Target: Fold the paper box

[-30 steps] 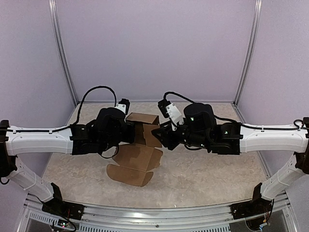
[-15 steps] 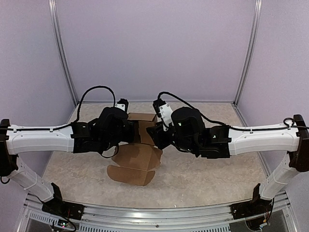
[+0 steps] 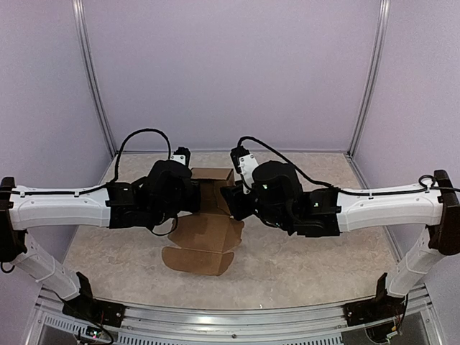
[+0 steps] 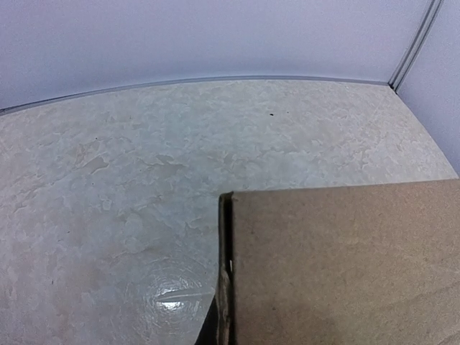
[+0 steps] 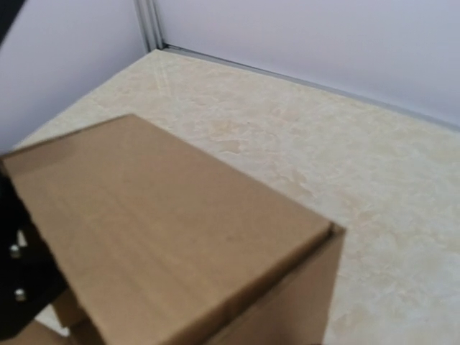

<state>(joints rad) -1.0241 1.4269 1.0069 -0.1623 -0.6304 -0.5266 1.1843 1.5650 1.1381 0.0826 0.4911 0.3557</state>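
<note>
Nearest, bolted side by side at the front edge of the table (image 3: pixel 323 266): two white arms (image 3: pixel 61 207), reaching inward to meet at mid-table. Just beyond them, hanging above the marbled top: the near flaps of the paper box (image 3: pixel 203 246), rounded, brown and not yet folded.

Farther in, raised between the two wrists: the back portion of the box, its panels standing up toward the rear wall (image 3: pixel 230 72). At its left side, the left gripper (image 3: pixel 197 197), clenched tight and, judging by the creased cardboard edge right at its finger in the wrist view, pinching that raised section. At its right side, the right gripper (image 3: pixel 228 201), hard up against the cardboard; cannot tell whether grasping or merely pressing, with its fingers hidden behind the panel filling its own camera.

Looks well into the fold: box body already formed, front flaps untouched.

Hazards from here, by judgement only: a tear or a crooked crease from the two arms pulling against each other; a spring-back to flat on any early release of the left pinch, before a tab locks; a swing toward the rear under a sideways shove from the right, with the box held up off the table.
</note>
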